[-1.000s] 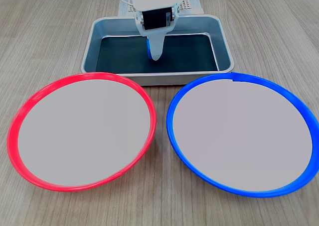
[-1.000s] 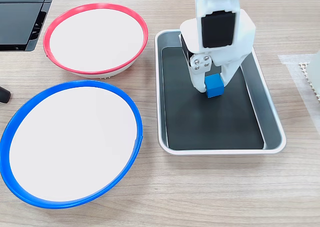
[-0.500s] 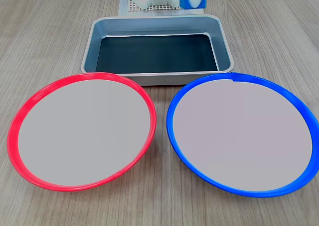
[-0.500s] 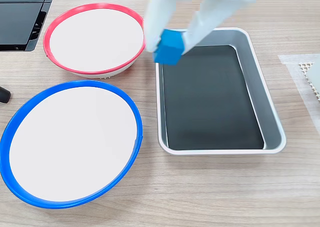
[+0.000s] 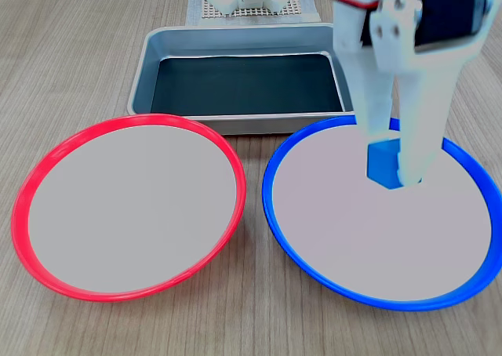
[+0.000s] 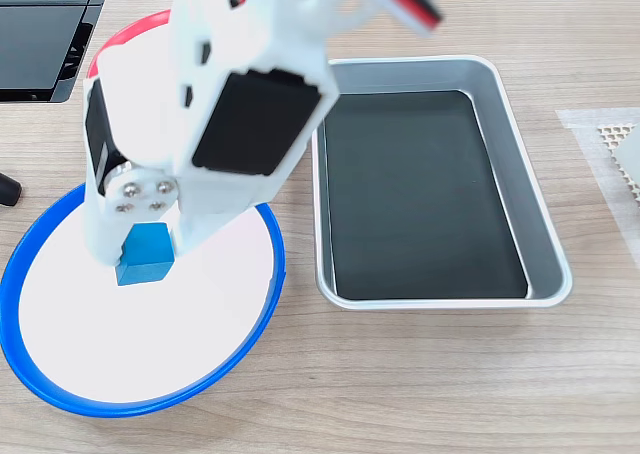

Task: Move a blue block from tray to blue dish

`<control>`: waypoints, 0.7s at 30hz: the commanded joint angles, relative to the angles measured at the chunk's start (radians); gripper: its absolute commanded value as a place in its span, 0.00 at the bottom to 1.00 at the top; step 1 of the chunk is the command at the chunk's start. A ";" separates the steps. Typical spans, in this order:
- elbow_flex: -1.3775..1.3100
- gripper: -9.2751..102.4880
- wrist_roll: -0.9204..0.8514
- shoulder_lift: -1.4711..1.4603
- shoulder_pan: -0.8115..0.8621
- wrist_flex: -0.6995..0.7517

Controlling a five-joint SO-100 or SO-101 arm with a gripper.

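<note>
Wooden table [image 5: 94, 27]; gripper [image 6: 140, 259] partly hides blue block [image 6: 146, 255].

On the tabletop [image 5: 70, 42], in a fixed view, the tray [image 5: 235, 122] lies behind two dishes set side by side, one dish [image 5: 47, 168] left and the other, the blue dish [image 5: 271, 191], right, with the tool [image 5: 396, 164] holding the block [image 5: 383, 166] between its fingers over the right dish.
</note>
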 commanded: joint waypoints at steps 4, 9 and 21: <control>-0.051 0.27 -0.071 -0.031 -0.005 -0.040; 0.017 0.37 -0.072 0.049 -0.002 -0.063; 0.905 0.08 0.293 1.137 0.120 -0.460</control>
